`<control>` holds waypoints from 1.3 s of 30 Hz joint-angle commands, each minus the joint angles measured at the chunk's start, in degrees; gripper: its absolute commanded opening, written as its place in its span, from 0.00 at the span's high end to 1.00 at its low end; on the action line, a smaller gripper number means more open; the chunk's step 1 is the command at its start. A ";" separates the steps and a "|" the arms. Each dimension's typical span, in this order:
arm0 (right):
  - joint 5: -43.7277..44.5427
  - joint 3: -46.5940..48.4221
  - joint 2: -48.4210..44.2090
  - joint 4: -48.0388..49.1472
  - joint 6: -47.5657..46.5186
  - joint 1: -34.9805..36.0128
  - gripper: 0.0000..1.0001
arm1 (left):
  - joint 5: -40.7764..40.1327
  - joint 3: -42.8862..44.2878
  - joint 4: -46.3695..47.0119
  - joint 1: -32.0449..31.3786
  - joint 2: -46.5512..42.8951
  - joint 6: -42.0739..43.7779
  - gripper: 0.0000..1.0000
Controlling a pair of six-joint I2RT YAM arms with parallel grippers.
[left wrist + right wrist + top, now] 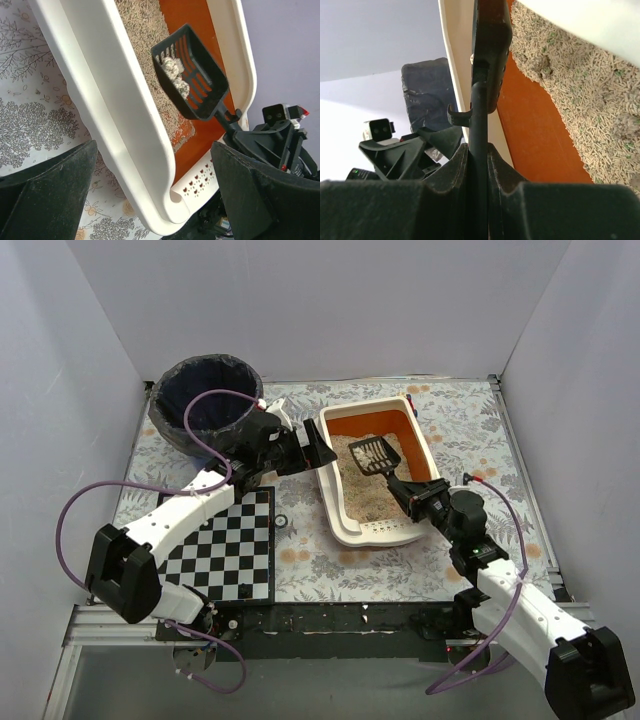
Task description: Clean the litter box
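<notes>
The cream-white litter box [328, 495] lies mid-table, with an orange floor and beige litter [360, 485]. My left gripper [320, 444] is open at the box's left long wall. In the left wrist view that wall [115, 110] runs between its spread fingers [50, 192]. I cannot tell whether they touch it. My right gripper [407, 490] is shut on the handle of a black slotted scoop [372, 455]. The scoop hangs over the box with pale clumps [172, 70] in it. In the right wrist view the handle [479, 125] is clamped between the pads.
A round blue bin with a dark bag [205, 400] stands at the back left, also seen in the right wrist view [427, 95]. A black-and-white checkerboard [225, 545] lies front left. White walls enclose the floral-covered table [470, 430].
</notes>
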 commanded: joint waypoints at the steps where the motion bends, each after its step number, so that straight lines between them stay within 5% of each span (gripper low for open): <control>1: 3.19 1.83 -3.27 2.78 -1.91 0.15 0.99 | 1.12 2.32 -1.66 0.07 1.07 0.36 0.02; 9: 5.05 -0.02 -4.26 6.55 -1.56 0.67 0.99 | -1.08 1.44 -1.75 0.07 -0.69 0.54 0.02; 13: -2.68 4.45 1.71 7.10 -5.51 1.56 0.99 | -2.13 1.26 -2.01 0.07 -0.78 0.45 0.02; 32: 6.44 5.35 -1.79 0.32 -6.15 2.44 0.99 | -3.28 0.83 -3.24 0.07 -2.36 1.33 0.02; 35: 3.92 3.15 -0.66 10.22 -6.73 2.87 0.99 | -4.15 0.13 -3.33 0.07 -2.97 1.33 0.02; 39: 2.74 5.78 0.41 0.97 -6.93 2.44 0.99 | -4.86 0.47 -3.86 0.07 -3.24 1.33 0.02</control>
